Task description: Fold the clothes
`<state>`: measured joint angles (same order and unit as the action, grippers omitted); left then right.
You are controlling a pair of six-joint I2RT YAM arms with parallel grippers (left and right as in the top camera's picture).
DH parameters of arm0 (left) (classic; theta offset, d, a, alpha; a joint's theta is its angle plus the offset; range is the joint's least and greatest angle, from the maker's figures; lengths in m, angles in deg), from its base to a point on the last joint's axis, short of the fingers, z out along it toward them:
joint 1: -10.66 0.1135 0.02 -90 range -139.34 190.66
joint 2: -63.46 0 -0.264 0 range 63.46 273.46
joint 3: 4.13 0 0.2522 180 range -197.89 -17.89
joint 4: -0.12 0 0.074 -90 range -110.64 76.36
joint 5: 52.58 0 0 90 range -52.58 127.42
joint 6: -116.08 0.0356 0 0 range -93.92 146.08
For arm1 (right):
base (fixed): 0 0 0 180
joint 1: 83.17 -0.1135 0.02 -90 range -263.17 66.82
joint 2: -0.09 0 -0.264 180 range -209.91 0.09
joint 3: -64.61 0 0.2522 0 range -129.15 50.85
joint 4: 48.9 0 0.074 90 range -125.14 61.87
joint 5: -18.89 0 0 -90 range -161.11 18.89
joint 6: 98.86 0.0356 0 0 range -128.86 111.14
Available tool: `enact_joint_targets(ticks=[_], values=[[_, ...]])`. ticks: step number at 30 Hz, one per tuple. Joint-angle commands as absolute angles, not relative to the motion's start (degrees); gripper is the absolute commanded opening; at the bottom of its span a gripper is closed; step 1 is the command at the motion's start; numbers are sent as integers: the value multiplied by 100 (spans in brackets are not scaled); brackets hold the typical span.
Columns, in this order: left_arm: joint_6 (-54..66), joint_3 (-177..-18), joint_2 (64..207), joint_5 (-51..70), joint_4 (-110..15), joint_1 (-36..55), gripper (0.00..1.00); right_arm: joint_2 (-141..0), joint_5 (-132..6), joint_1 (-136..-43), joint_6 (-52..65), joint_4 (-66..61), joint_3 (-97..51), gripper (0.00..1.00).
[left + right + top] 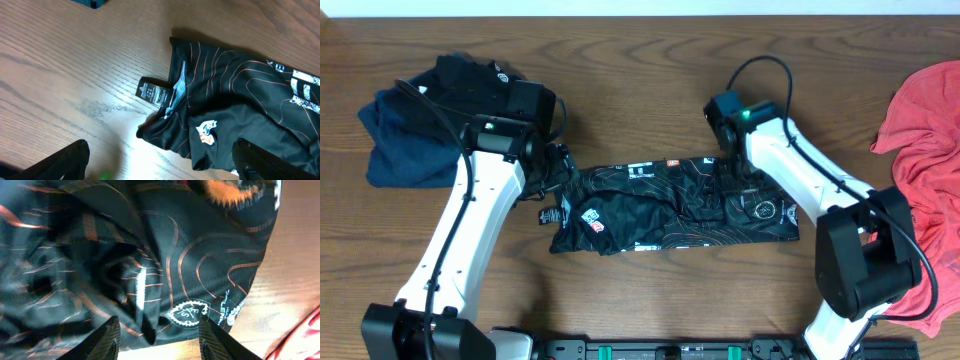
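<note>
Overhead: one black jersey (pixel 670 205) lies mid-desk (pixel 640 60) between the two arms, with its long axis left–right and its collar end toward the left arm. One coral-red garment (pixel 920 120) is at the right edge and one dark pile (pixel 410 140) is far left. Left wrist: left gripper (pixel 160 160) spread wide over the collar end. Right wrist: right gripper (pixel 159 337) part-spread over the logo end.

Bare table (pixel 640 60) at upper centre. Jersey (pixel 670 205) blocks the centre, dark pile (pixel 410 130) the upper left, coral garment (pixel 930 120) the right edge.
</note>
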<state>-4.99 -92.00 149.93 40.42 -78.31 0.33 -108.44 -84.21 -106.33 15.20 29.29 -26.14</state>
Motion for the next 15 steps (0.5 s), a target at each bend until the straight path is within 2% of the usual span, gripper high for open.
enact_joint_targets(ticks=[1,5,10,15], values=[[-455,-9215,14978,4108,-7896,62,93,-10879,-9027,-10561,2420,2802,-2367,48],[-455,-9215,14978,4108,-7922,62,93,-10879,-8867,-10520,2505,2511,-2317,49],[-455,-9215,14978,4110,-7938,62,93,-10879,-7934,-10522,1836,2192,-2315,50],[-457,-9215,14978,4110,-7933,62,93,-10879,-7663,-10537,1614,2232,-2269,54]])
